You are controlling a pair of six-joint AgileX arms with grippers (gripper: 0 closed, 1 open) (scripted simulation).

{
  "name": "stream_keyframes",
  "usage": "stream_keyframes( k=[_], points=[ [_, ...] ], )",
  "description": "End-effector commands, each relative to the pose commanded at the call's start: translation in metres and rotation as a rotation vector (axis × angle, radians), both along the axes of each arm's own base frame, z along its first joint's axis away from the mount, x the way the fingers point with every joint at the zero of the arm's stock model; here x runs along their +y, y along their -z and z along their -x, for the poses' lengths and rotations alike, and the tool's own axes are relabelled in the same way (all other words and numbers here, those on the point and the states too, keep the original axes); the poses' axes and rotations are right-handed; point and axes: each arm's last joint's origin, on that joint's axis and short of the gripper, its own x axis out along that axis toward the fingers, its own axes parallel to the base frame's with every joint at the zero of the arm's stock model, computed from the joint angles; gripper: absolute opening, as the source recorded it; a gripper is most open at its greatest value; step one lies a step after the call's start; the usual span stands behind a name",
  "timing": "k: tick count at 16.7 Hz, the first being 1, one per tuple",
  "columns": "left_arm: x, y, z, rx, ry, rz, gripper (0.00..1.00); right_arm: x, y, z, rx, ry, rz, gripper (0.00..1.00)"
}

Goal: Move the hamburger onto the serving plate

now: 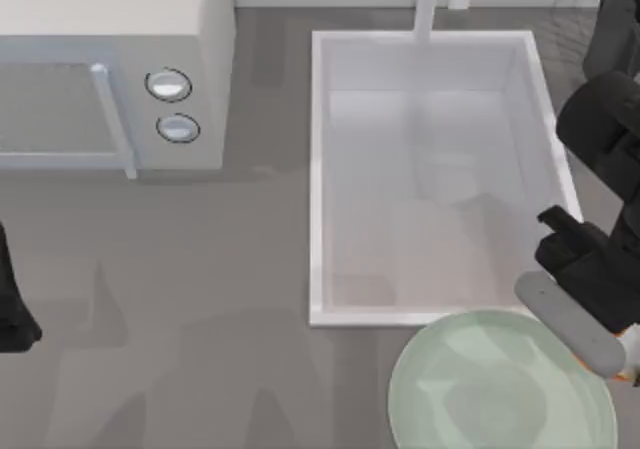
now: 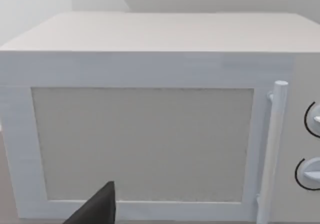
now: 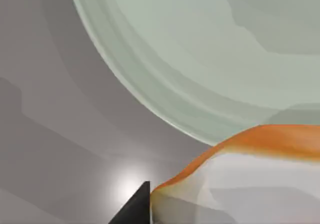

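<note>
Two arms at the table, and the right one is doing the work, so take everything from the plate [image 1: 480, 389], the big pale green disc at the near edge just in front of the white sink [image 1: 322, 169]. The microwave [image 1: 110, 69] sits well off to the plate's left, beside the sink, and the left arm [image 1: 12, 309] is parked out that way at the table's left edge. Over the plate's right rim hangs the right gripper [image 1: 600, 354], and tucked at its tip is the burger [image 1: 628, 361], a sliver of orange and white from above; the right wrist view shows its orange-edged pale body [image 3: 250, 179] close up, just beyond the plate's rim [image 3: 165, 104]. It looks clamped on the burger, though the fingers themselves are mostly hidden. My read: a light, soft, squashy thing, best held gently across its sides, low on the bun, so it neither crushes nor slips.
</note>
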Motion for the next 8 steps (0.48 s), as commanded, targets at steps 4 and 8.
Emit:
stream_keyframes(
  k=[4, 8],
  points=[
    [0.000, 0.000, 0.000, 0.000, 0.000, 0.000, 1.00, 0.040, 0.001, 0.020, -0.009, -0.550, -0.053, 0.00],
    [0.000, 0.000, 0.000, 0.000, 0.000, 0.000, 1.00, 0.064, -0.002, 0.038, -0.045, -0.898, -0.087, 0.00]
  ],
)
